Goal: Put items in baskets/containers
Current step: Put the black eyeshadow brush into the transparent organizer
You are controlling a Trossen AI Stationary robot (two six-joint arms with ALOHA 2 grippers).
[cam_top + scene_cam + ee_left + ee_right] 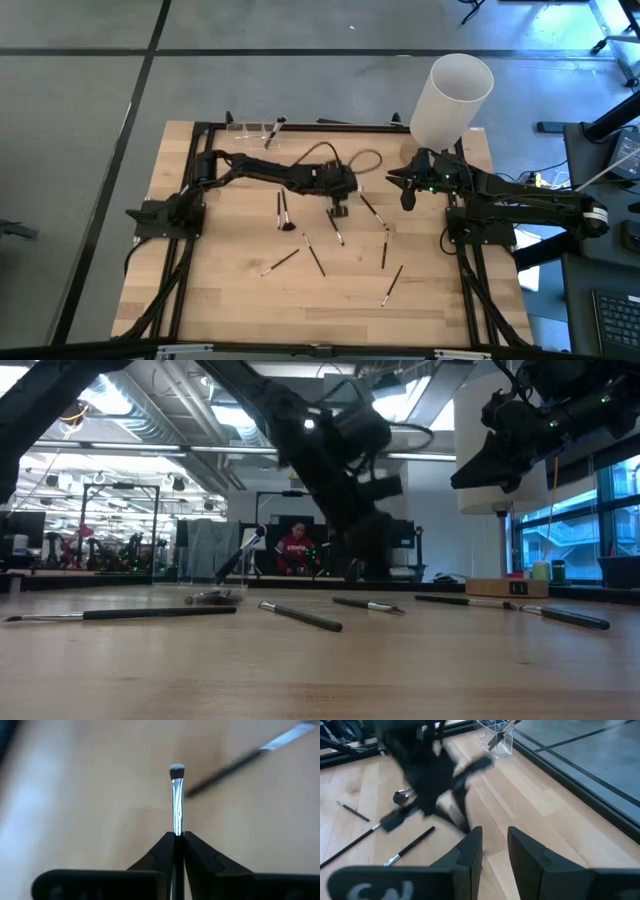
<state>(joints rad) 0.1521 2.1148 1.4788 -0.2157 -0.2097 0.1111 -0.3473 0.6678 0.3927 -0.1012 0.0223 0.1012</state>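
Left tool (179, 836) pinching makeup brush (177, 800) mid-desk — carry step; next, travel toward clear cups (250, 128) at 11 o'clock. Right tool (494, 845) spread, waiting.

- white cylinder (452, 98) standing upright at table's 1 o'clock corner
- wooden table (230, 290) sitting inside black frame (190, 160)
- person in red top (295, 548) sitting in room beyond the table
- grey floor (80, 120) showing all around

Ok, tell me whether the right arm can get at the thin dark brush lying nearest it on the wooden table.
Probably yes. The right gripper hangs open and empty above the table, and the thin dark brush lies flat just beside it with nothing over it. The left gripper, shut on another brush, is off to the side.
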